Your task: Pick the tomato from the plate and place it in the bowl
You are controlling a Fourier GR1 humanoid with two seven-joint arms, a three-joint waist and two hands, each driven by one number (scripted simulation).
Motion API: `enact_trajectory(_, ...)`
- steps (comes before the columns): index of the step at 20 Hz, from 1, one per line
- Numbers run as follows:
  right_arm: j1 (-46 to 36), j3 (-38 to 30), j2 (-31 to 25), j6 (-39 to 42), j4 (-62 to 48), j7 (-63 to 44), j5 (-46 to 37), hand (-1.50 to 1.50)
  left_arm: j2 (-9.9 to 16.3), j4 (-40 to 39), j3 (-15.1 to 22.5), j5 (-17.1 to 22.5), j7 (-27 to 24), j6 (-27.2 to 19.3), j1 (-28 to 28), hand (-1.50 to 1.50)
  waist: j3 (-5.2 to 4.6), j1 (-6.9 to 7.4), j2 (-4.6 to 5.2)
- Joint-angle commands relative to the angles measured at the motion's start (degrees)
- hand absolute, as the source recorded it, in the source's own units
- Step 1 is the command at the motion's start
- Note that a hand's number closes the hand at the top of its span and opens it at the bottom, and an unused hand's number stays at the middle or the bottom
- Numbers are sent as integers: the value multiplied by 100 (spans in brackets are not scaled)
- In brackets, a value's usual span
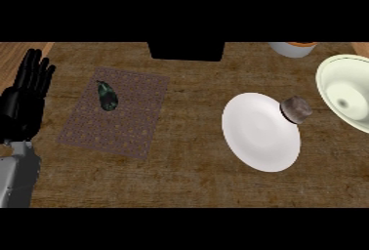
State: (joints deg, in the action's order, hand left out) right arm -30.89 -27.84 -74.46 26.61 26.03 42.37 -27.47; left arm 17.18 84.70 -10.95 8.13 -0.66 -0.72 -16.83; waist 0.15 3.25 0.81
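A white plate (259, 134) lies right of the middle of the wooden counter. On its upper right rim sits a small round thing (296, 108), brownish grey rather than red, the only item on the plate. A pale cream bowl (328, 80) stands at the right edge, partly cut off, close beside that round thing. My left hand (22, 105) rests at the far left edge, open with its fingers pointing up, far from the plate. My right hand does not show.
A brown patterned mat (133, 127) lies left of centre with a dark green elongated object (107, 95) on it. A black block (186, 50) sits at the far edge, and a white cup with an orange rim (292, 48) at the far right.
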Motion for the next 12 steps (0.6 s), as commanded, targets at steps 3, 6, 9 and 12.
enact_trajectory(3, -804, 764, 532, 500, 195, -81, -325, 150, 17, -72, -38, -19, -1, -19, -87, 0, -8, 14, -5)
enact_trajectory(6, -1185, 1035, 742, 592, 55, -313, -470, 150, 77, -115, -65, 26, -100, 136, 26, 0, -9, 10, -1)
enact_trajectory(9, -1516, 1300, 1247, 452, -2, -509, -610, 150, -104, -287, 4, -81, -201, -33, -92, 0, -8, -20, 11)
enact_trajectory(12, -1565, 1488, 1714, 22, -52, -650, -789, 150, 34, 1, -17, -137, 57, -78, -72, 0, -7, -115, -30)
